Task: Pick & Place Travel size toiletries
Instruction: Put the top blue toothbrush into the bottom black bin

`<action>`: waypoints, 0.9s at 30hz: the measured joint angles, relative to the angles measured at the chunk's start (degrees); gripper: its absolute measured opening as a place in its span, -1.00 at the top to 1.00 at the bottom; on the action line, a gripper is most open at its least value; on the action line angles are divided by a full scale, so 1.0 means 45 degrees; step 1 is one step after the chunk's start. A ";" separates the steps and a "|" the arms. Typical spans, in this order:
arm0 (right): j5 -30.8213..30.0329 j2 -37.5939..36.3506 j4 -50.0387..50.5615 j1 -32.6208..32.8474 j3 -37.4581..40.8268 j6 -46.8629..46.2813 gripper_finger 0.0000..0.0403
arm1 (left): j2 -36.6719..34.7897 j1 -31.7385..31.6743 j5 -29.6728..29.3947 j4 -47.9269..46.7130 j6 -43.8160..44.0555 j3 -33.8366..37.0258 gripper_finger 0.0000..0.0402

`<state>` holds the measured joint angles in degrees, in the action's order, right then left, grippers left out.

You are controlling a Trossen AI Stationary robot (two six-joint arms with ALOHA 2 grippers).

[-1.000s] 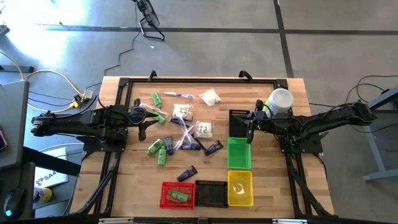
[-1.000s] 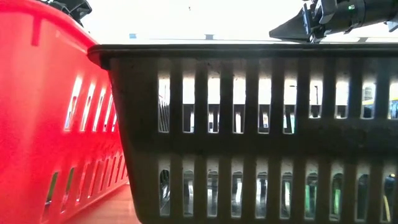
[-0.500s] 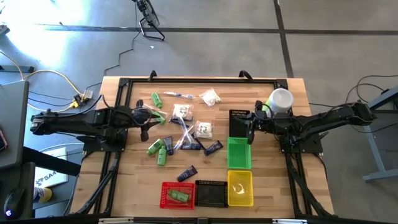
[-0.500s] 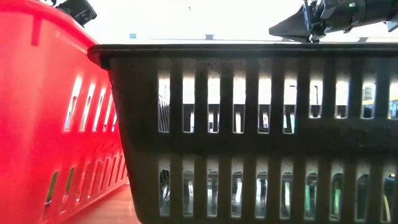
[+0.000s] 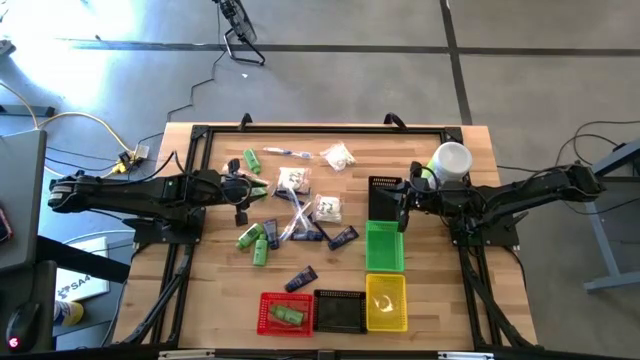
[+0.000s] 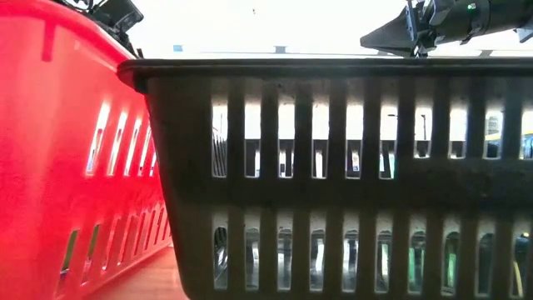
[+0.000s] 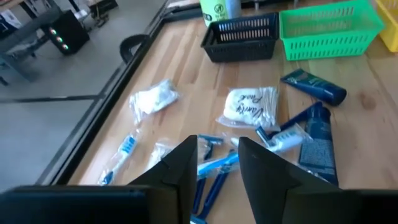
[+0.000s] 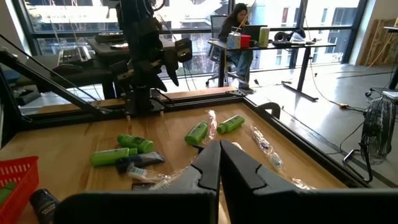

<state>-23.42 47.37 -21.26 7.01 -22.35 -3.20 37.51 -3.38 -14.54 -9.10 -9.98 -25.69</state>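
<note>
Left gripper (image 5: 243,190) farther over toiletries, fingers (image 7: 180,171) narrowly parted, empty; right gripper (image 5: 403,207) closed.

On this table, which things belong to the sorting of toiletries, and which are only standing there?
Belonging to the job:
green bottles
navy tubes
white packets
wrapped toothbrush
blue razors
left gripper
right gripper

Only standing there:
white-lidded canister
yellow cable
person at a desk
</note>
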 joint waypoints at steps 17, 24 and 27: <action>0.0000 -0.0001 0.0023 0.0000 0.0000 0.0335 0.99 | 0.1807 0.0000 -0.0021 0.1518 -0.1937 0.0000 -0.12; 0.0000 0.0000 0.0289 -0.0001 0.0000 0.0335 0.99 | 0.3586 0.0000 -0.0039 0.1765 -0.3059 0.0000 -0.12; 0.0000 -0.0003 0.0313 -0.0003 0.0000 0.0335 0.99 | 0.4306 0.0000 -0.0036 0.2270 -0.3162 -0.0014 -0.12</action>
<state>-23.42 47.36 -19.85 6.99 -22.35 -1.69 56.88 -3.38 -14.70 1.11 -24.21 -25.76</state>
